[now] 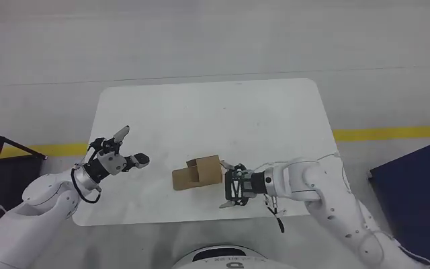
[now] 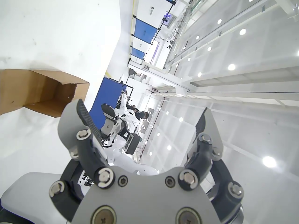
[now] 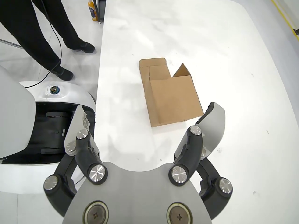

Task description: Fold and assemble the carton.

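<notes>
Near tabletop (image 1: 201,114) front edge: carton (image 1: 197,173) on its side, half-folded, plain brown, flaps open at end toward left hand (image 1: 134,144). Right hand (image 1: 228,185) just beside carton's other end, fingers spread apart; contact hard to tell. Left hand well apart from carton, fingers spread too. Beyond carton: long stretch of tabletop. Carton interior mostly hidden.

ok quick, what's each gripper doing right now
Left gripper: open, holding nothing.
Right gripper: open, empty, just beside the brown cardboard carton.
</notes>
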Motion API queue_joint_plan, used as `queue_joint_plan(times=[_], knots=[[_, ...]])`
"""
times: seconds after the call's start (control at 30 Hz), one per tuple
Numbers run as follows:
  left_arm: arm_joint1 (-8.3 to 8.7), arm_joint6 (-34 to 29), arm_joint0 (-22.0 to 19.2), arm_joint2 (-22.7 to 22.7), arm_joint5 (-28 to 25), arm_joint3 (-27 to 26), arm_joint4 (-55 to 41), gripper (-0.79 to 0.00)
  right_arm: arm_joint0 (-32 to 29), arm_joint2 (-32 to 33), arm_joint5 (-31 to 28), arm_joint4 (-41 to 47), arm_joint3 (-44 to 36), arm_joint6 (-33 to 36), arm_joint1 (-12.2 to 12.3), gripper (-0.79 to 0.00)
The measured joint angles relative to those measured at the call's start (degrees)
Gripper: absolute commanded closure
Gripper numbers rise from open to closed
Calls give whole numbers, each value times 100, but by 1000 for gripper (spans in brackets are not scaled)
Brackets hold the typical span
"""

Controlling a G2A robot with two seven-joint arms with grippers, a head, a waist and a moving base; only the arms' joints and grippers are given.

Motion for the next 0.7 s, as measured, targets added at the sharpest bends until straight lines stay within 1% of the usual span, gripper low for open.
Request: queue_joint_plan(times=[0.13,0.3,0.47,0.7], knots=[[0,-1,-4,4,-2,3,-1,-785,223,-356,68,-216,329,-316,-94,-785],[0,-1,-4,4,-2,3,-2,-785,476,-605,166,-238,565,-671,-188,-785],[0,-1,-4,4,-2,3,-2,-785,683,-807,194,-314,779,-671,-255,-785],[0,-1,-4,4,-2,3,-2,-785,893,-970,166,-146,1139,-583,-318,-785]])
